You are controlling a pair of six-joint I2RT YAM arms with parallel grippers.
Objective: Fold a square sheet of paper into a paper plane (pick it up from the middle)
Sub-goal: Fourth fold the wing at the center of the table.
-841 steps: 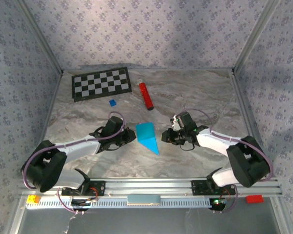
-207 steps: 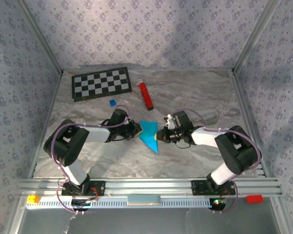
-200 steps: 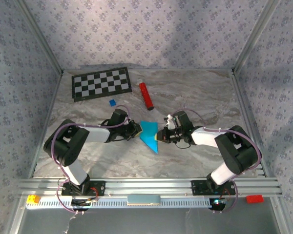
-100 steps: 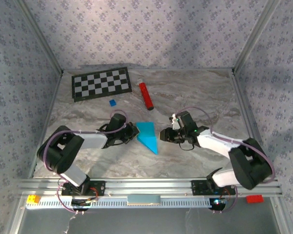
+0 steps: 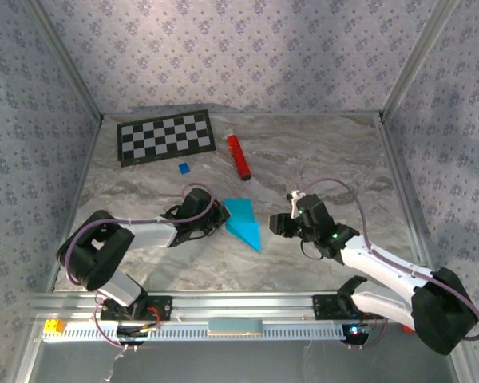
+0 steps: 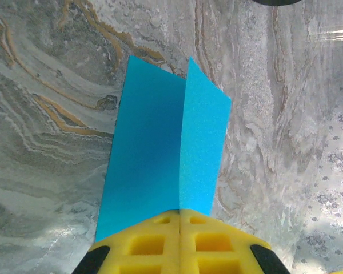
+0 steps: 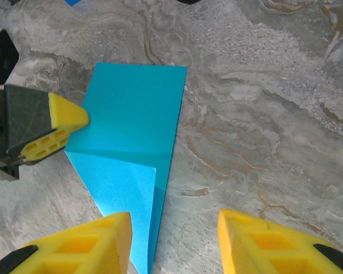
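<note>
The cyan-blue sheet of paper [image 5: 243, 219] lies mid-table, partly folded into a wedge whose point faces the near edge. In the right wrist view the paper [image 7: 131, 125] shows a folded flap and a crease across it. My left gripper [image 5: 221, 217] is shut on the paper's left edge; in the left wrist view the paper [image 6: 160, 142] runs out from between the closed yellow jaws [image 6: 180, 212], its centre crease in line with their seam. My right gripper [image 5: 278, 226] stands open just right of the paper, and its fingers [image 7: 172, 220] hold nothing.
A checkerboard mat [image 5: 164, 137] lies at the back left. A red cylinder [image 5: 239, 155] and a small dark-blue block [image 5: 184, 168] sit behind the paper. Patterned walls and metal posts enclose the marble table [image 5: 327, 159].
My right gripper has opened wider, risen from the paper's right side and drawn back slightly to the right. The left gripper stays shut at the paper's left edge.
</note>
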